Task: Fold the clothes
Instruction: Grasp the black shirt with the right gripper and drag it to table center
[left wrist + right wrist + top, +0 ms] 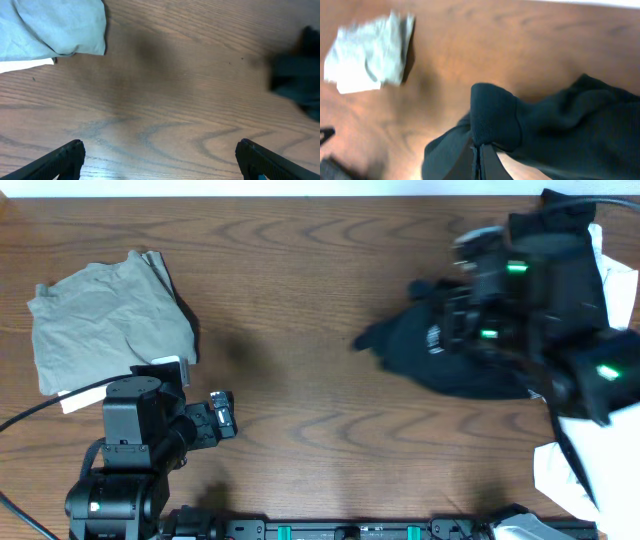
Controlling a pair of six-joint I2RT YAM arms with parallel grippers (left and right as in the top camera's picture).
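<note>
- Black fabric is clamped between the closed fingers of the right gripper (480,150); a thick fold of the black shirt (560,130) bulges just above the fingertips in the right wrist view.
- Left gripper (160,146) stands wide apart over bare wood, holding nothing and touching nothing; its two dark fingers (65,159) frame the lower corners of the left wrist view.
- From overhead, the shirt hangs bunched and crumpled from the raised right gripper over the right half of the table (300,280), partly hidden beneath the right arm, with one dark flap reaching out leftward toward the middle.
- A small white mark (436,338) shows on the shirt's upper surface; it is too small to read.
- Grey garment (110,320) lies at the far left of the table, well apart from the shirt, in a rough, wrinkled rectangle with one corner turned up.
- A white strip (25,65) pokes out from under the grey garment's near edge.
- White cloth (575,480) lies heaped at the right edge of the table, just beside the shirt; more white shows behind the right arm near the top right corner.
- The left gripper sits near the grey garment, not touching it.
</note>
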